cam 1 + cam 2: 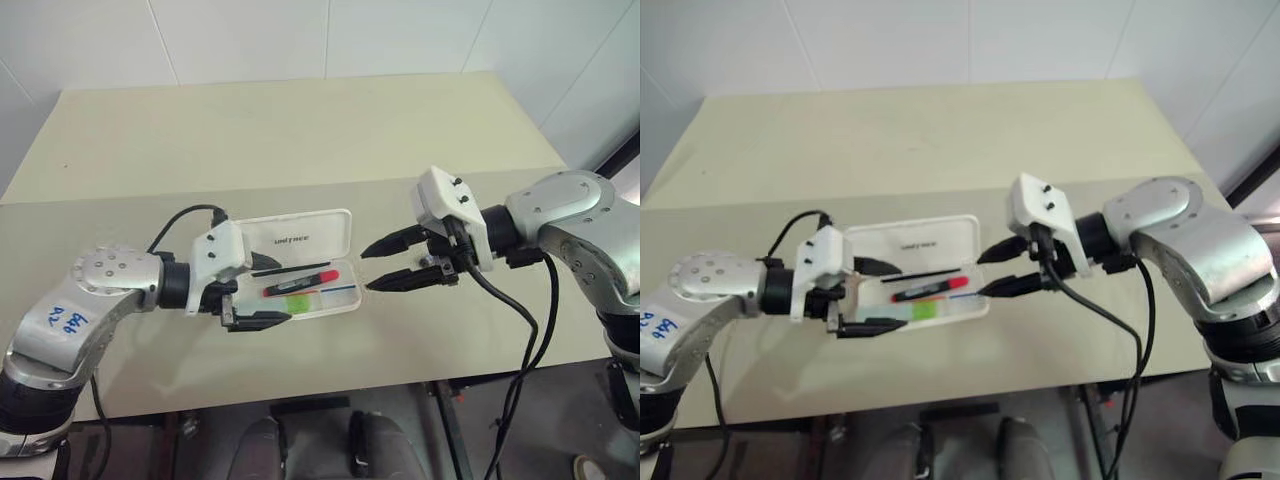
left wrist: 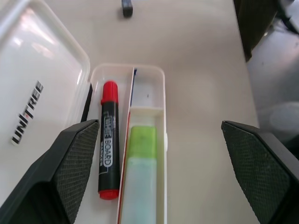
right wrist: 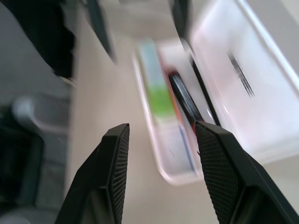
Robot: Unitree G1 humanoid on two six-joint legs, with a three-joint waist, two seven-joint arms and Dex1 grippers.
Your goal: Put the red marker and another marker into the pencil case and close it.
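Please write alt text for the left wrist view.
An open white plastic pencil case holds a black marker with red cap beside a pale green-capped marker. The left gripper hangs open above them.

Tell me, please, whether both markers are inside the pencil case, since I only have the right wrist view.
Observer: Yes. The red marker lies in the wider compartment of the pencil case, and the green-capped marker lies in the narrow one beside it.
Operator: Is the lid shut yet?
Observer: No, the lid is open and tilted back, with its lettering showing.
Operator: Is the left gripper holding anything?
Observer: No, the left gripper is open and empty at the case's left end, opposite the open right gripper.
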